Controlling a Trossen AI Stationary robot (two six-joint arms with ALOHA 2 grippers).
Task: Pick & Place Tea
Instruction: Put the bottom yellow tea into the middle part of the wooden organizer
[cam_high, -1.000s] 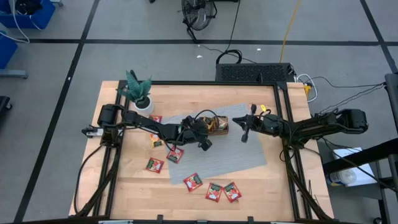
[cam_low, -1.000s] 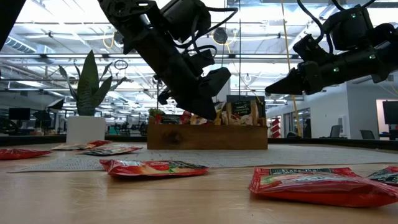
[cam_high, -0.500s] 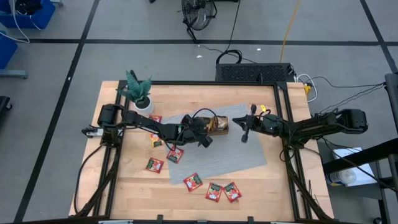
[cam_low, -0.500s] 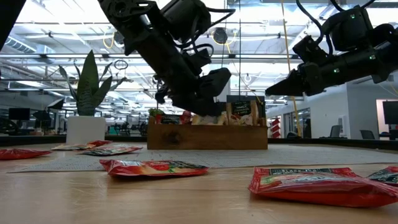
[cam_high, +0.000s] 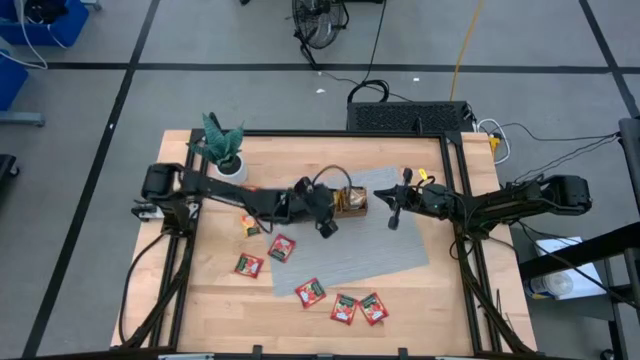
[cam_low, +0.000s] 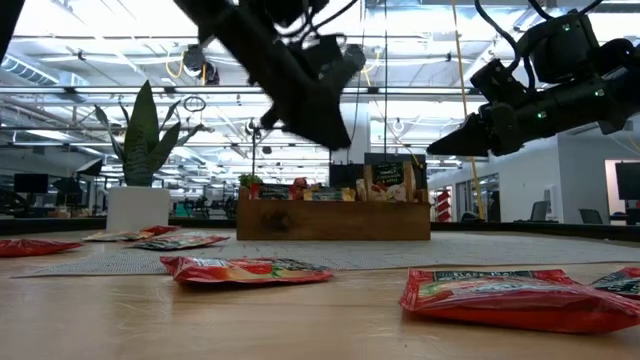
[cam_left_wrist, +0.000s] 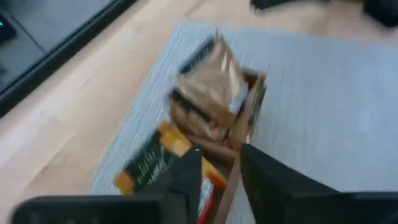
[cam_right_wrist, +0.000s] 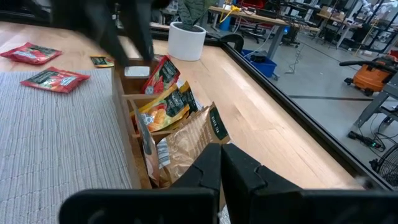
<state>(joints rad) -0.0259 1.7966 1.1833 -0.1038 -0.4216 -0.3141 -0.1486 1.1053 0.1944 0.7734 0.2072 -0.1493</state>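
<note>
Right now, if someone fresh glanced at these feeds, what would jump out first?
Probably the wooden tray near the back edge of the grey mat, crammed with upright tea sachets, and both dark arms converging over it: the left gripper just above it, jaws slightly apart and empty, the right gripper hovering on the other side, jaws shut. Next, the loose red sachets scattered along the table's front edge.

The wooden tray (cam_high: 349, 202) sits on the mat (cam_high: 385, 245); loose tea sachets (cam_high: 345, 306) lie near the mat's front-left edge; the plant (cam_high: 222, 148) stands behind-left.
</note>
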